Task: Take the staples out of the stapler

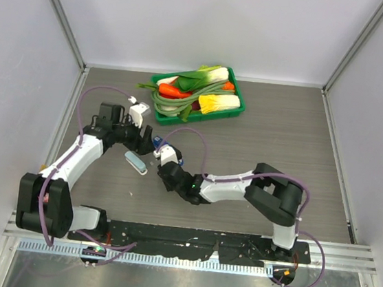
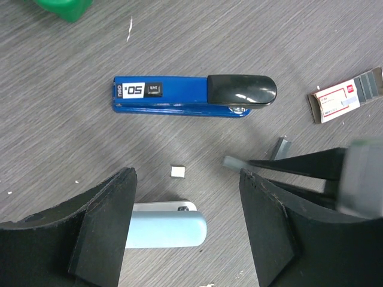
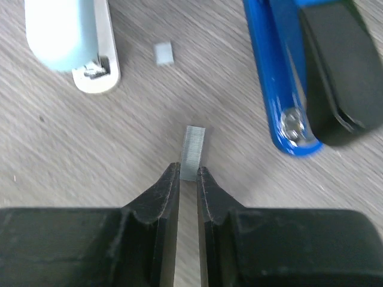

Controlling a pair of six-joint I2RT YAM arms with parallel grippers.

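Item, far left: left jaws, standing wide apart and holding nothing, poised above the surface [image 2: 72, 72] with a pale teal-and-white oblong tool [image 3: 66, 30] below them. Item, next rightward: a small pale square fragment [image 3: 163, 52], loose on the surface, well apart from either pair of jaws. Item, centre: the staples [image 3: 193, 146], one short silvery strip, pinched at its near end between the closed right jaws, the rest of it projecting straight ahead past their tips; whether its far end rests on the surface cannot be told. Item, farther back: the stapler [image 3: 281, 72], dark blue with a black cap, lying closed near the strip but clear of it, beyond the right jaws. Handling note, as a judgement: the hold covers only the strip's end, so the pinch should be firm and the lift straight and slow, without twisting, since so thin a strip may swing, slip out or break apart.
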